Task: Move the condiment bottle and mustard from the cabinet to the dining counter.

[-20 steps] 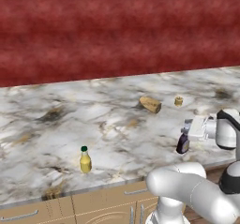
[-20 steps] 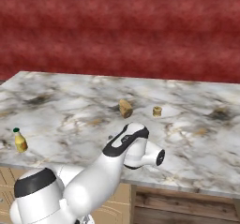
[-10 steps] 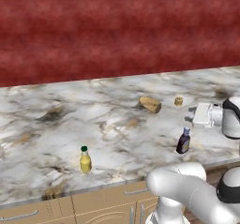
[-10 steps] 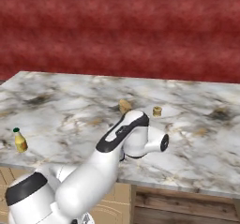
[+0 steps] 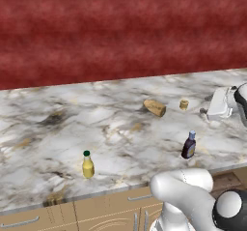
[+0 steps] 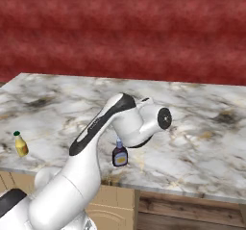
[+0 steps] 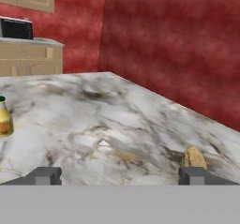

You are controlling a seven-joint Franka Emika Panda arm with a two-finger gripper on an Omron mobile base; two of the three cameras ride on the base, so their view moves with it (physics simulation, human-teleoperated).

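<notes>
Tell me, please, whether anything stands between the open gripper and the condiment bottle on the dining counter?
Nothing visible does. The condiment bottle stands upright on the dining counter, with bare marble between it and the raised, open gripper.

The white arm reaches forward, its claw [image 7: 120,175] level, spread wide and holding nothing
</notes>
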